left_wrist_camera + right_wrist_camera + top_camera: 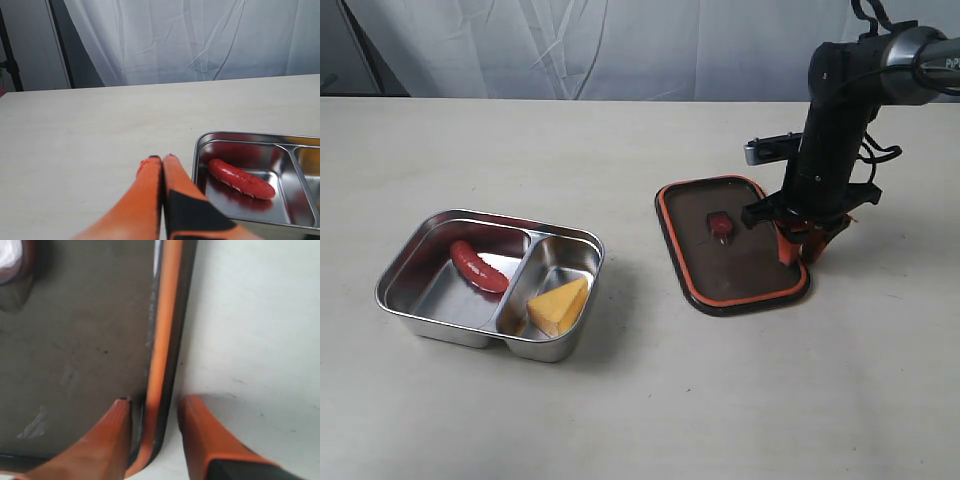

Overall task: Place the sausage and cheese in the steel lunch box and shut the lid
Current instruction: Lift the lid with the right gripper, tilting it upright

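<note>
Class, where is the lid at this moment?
In the exterior view, the lid lies right of the steel lunch box, its right rim straddled by the right gripper.

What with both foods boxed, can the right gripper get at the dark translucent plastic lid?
Probably yes: the right gripper is open, its fingers straddling the rim of the lid, nothing blocking.

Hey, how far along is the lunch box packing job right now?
Done: the sausage and the cheese lie in separate compartments of the steel lunch box. In hand: the right gripper straddles the rim of the lid, jaws not closed. Remaining: grasp the lid and close the box.
</note>
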`<act>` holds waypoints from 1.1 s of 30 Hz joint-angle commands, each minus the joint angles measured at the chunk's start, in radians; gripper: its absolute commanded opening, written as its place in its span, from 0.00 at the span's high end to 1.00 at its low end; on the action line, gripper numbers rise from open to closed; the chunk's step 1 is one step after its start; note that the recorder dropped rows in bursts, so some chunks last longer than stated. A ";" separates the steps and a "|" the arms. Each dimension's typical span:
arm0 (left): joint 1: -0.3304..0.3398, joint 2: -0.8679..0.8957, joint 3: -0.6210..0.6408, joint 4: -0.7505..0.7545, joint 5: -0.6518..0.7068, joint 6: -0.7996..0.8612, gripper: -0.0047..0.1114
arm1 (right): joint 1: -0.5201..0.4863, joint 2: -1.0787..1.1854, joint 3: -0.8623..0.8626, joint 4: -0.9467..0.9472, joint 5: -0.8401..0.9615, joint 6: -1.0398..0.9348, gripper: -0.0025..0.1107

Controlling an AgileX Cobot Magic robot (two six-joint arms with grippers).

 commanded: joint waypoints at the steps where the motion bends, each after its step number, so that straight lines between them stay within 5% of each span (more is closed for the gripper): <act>1: 0.001 -0.006 0.005 -0.007 0.001 -0.002 0.96 | -0.002 0.013 0.003 -0.003 -0.003 0.005 0.68; 5: 0.001 -0.006 0.005 -0.007 0.001 -0.002 0.96 | -0.002 0.013 0.003 -0.003 -0.016 0.012 0.69; 11: 0.001 -0.006 0.005 -0.007 0.001 -0.002 0.96 | -0.002 0.013 0.003 -0.007 -0.023 0.012 0.99; 33: 0.001 -0.006 0.005 0.048 -0.004 0.018 0.96 | -0.004 -0.195 0.003 0.079 -0.117 0.005 0.99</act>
